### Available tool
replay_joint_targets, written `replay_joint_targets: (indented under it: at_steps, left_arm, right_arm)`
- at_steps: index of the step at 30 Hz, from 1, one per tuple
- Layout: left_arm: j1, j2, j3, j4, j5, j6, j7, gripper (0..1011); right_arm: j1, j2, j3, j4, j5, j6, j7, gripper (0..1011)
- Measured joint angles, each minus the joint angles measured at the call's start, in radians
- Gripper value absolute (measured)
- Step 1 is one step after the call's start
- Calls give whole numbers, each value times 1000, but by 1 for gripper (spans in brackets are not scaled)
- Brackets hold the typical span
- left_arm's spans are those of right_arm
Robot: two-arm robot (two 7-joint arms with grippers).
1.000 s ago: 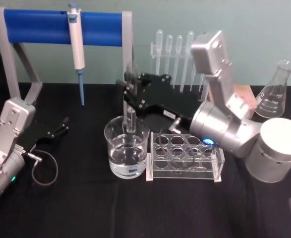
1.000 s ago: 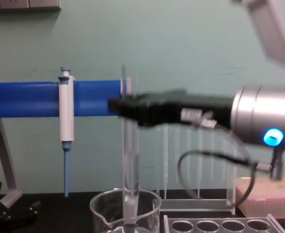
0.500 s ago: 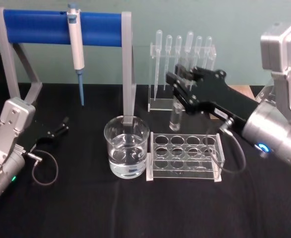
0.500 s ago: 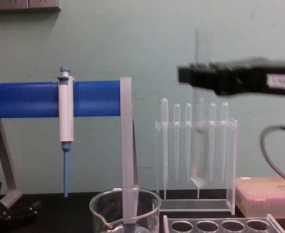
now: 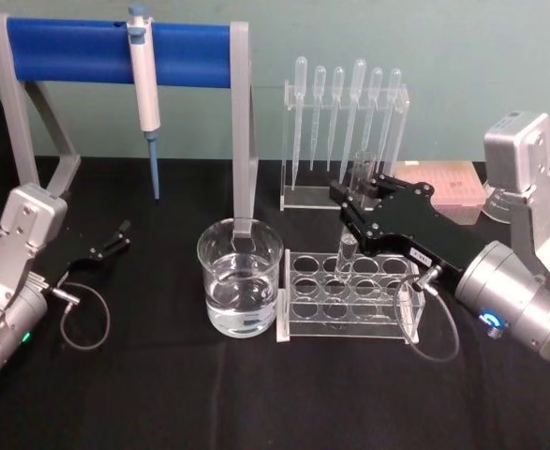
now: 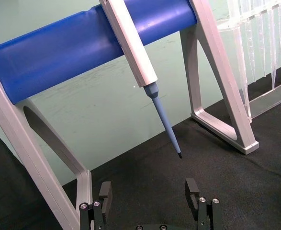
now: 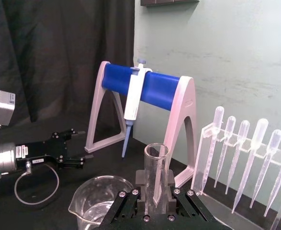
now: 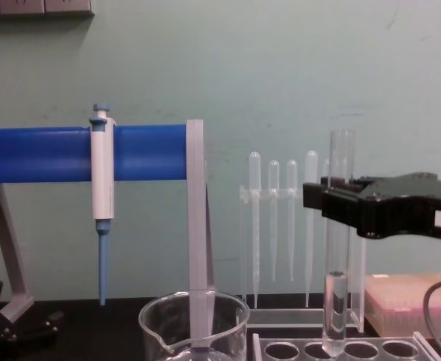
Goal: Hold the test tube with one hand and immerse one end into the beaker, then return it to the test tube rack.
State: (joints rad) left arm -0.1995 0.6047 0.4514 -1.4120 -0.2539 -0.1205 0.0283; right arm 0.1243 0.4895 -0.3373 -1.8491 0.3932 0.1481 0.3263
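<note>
Pale green painted wall behind bench, faintly scuffed. Black cloth over tabletop. Black curtain hung beside wall. Grey fixture at upper wall edge in chest view. Lighting even and diffuse.

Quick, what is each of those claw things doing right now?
Left gripper: open, holding nothing, resting by the table's left side.
Right gripper: shut on the test tube, upright above the rack.

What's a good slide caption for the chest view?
Right gripper holds the test tube upright, its rounded end just above the clear tube rack, right of the beaker.
</note>
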Motion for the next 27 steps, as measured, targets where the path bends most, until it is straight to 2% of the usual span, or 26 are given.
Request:
replay_joint_targets:
  at_steps: [14, 27]
  left_arm:
    - [0, 0, 0, 0, 0, 0, 0, 1000]
    - [0, 0, 0, 0, 0, 0, 0, 1000]
  right_arm:
    - [-17, -25, -10, 30, -22, -10, 9, 226]
    - [-3, -41, -40, 104, -91, -54, 29, 226]
